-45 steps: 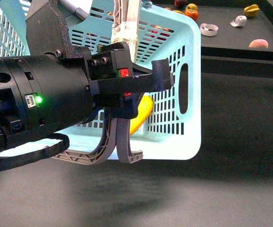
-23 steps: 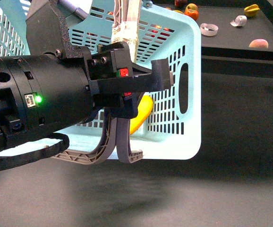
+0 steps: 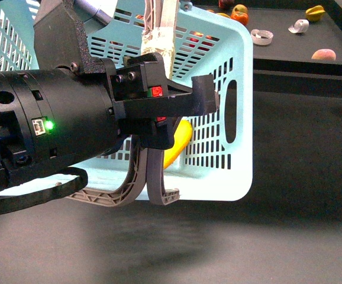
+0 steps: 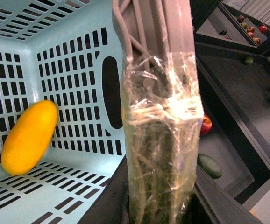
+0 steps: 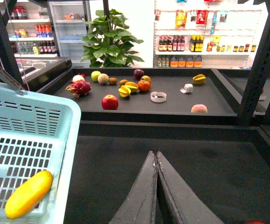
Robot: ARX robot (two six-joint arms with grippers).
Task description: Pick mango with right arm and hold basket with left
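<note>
The light-blue basket (image 3: 242,118) hangs tilted in the front view, lifted off the dark table. My left gripper (image 3: 180,103) is shut on its two grey-brown handles (image 3: 158,41), which are bound with clear tape (image 4: 160,116). The left wrist view shows the jaws of the left gripper (image 4: 158,207) on either side of that taped bundle. The yellow mango (image 3: 180,142) lies inside the basket (image 4: 69,70) against a slotted wall; the mango (image 4: 30,137) touches neither gripper. My right gripper (image 5: 156,156) is shut and empty over the dark table, right of the basket (image 5: 27,121) and the mango (image 5: 28,193).
Behind the table a dark shelf (image 5: 172,109) carries a red apple (image 5: 110,101), a peach (image 5: 199,108), a tape roll (image 5: 158,96), a dragon fruit (image 5: 79,87) and several other fruits. Black frame posts (image 5: 261,60) stand at the right. Store shelves fill the background.
</note>
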